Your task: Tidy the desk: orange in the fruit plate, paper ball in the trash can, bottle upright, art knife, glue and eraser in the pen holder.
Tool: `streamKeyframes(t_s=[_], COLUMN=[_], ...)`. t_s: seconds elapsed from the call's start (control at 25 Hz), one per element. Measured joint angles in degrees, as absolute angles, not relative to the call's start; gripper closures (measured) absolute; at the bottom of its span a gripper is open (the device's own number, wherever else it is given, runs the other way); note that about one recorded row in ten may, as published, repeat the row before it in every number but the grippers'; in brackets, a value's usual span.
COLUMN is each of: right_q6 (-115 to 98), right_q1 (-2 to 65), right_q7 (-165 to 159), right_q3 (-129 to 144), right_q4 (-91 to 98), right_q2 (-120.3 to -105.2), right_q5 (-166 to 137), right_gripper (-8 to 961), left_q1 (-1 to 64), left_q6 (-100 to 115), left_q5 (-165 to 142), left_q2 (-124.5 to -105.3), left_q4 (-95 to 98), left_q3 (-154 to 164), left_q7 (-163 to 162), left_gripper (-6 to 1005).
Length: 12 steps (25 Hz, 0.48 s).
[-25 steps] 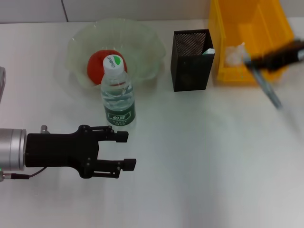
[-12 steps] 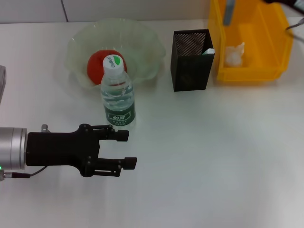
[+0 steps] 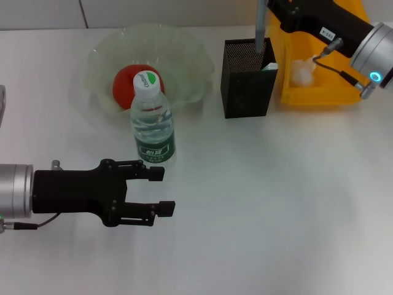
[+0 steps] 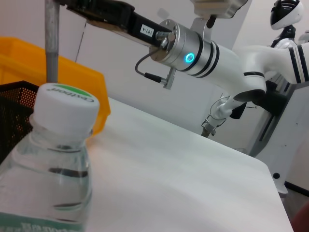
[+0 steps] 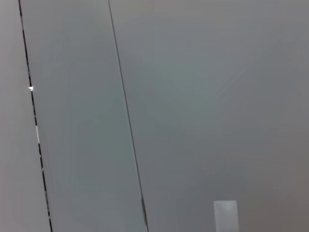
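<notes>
Head view shows the white desk (image 3: 276, 203) with the yellow trash can (image 3: 325, 98) at the far right, the paper ball (image 3: 301, 72) lying inside it. Fruit plate (image 3: 184, 67) sits far left with the orange (image 3: 126, 83) in it. Bottle (image 3: 153, 123) stands upright just in front of the plate. Pen holder (image 3: 245, 86) stands between plate and bin. Left gripper (image 3: 161, 192) rests low near the bottle's base — jaws spread, holding nothing. Right gripper (image 3: 273, 7) is above the pen holder with a grey rod-like tool (image 3: 260, 27) hanging from it into the holder; its fingers are closed on the tool.
</notes>
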State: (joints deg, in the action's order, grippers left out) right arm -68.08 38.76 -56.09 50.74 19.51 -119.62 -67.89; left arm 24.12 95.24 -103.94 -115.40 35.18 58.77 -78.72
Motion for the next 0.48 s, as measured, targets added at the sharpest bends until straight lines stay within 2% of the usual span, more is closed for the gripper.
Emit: streamKeyframes(t_s=[0.16,0.48], right_q6=[-68.0,-72.8], right_q1=[39.2,37.2], right_q7=[-55.6,-60.5], right_q3=[50.7,50.8], right_q4=[18.7,20.1], right_q2=[-119.63,-119.19], right_q5=[-67.9,-67.9], right_gripper=[789,540], left_q1=[24.0,23.6], left_q6=[95.1,95.0], left_q5=[-104.0,-104.1], left_q2=[-115.40,-115.27], left_q4=[35.2,35.2], left_q3=[58.6,58.3], left_q7=[-78.7,-78.2], left_gripper=[216,216])
